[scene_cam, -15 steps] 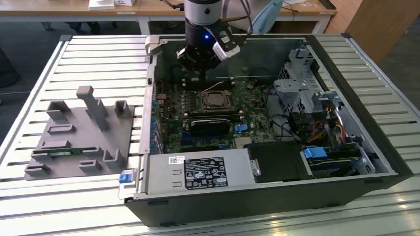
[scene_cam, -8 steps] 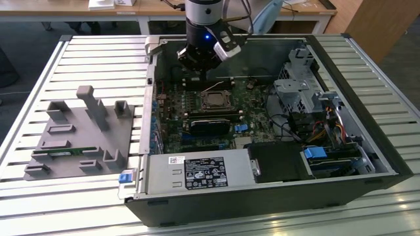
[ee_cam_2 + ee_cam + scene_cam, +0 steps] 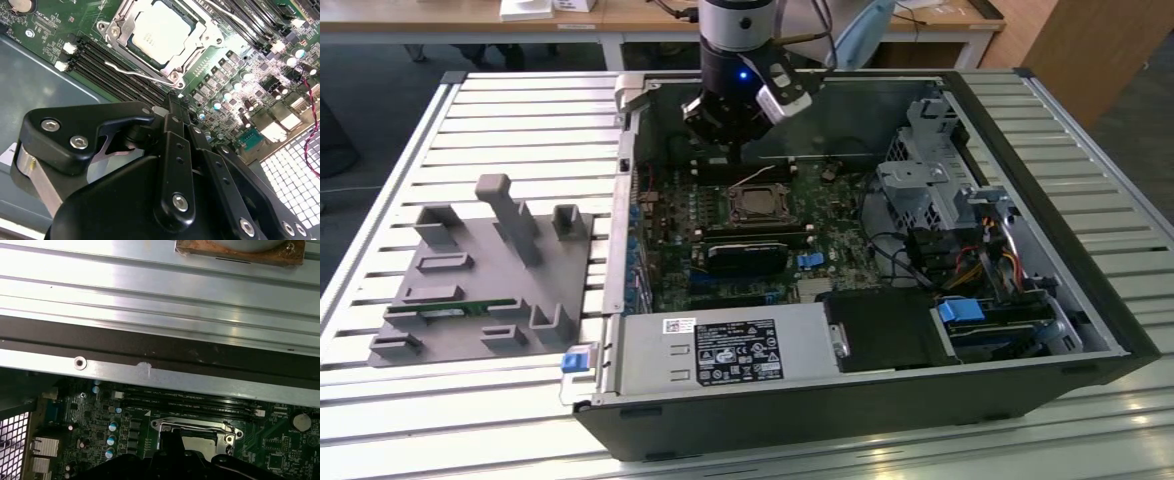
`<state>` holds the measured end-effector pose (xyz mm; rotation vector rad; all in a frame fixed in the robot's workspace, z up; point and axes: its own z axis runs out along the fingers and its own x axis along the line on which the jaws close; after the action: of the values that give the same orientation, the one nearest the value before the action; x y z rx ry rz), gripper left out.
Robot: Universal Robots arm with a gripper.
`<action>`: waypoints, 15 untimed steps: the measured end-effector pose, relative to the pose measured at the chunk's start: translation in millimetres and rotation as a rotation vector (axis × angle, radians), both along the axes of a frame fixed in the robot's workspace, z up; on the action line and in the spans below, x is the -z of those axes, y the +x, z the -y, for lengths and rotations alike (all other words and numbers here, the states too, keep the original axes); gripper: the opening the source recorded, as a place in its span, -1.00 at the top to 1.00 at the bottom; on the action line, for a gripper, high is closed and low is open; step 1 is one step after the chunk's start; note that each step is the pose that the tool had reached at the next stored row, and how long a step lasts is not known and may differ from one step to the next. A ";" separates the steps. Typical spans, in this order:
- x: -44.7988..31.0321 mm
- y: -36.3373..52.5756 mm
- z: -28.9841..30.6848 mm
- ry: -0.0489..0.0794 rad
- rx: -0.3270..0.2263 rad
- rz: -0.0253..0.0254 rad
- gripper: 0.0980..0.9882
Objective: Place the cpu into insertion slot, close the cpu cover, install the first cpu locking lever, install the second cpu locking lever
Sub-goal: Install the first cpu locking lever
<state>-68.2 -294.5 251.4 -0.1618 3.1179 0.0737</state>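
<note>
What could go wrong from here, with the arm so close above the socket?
The cpu sits in the socket with the cpu cover around it. The gripper hangs low over the memory slots; a careless descent might strike them. The thin locking lever could slip when pushed.

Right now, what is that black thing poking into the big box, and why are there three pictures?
The black thing is a robot arm ending in a gripper, its hand. The big box is an opened computer case lying on a slatted metal table. One picture comes from a camera standing off the arm; two come from cameras riding near the robot's wrist. Inside is a green circuit board. The cpu, a silvery square chip, sits in its slot with the cpu cover framing it. A grey holder block lies beside the case.
</note>
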 end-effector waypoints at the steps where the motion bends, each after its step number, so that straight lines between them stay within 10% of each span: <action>1: 0.0 0.2 0.0 0.000 0.000 0.0000 0.98; 15: 0.8 3.7 0.0 0.000 0.001 0.0000 0.98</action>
<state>-64.5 -294.5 250.6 -0.1602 3.1179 0.0732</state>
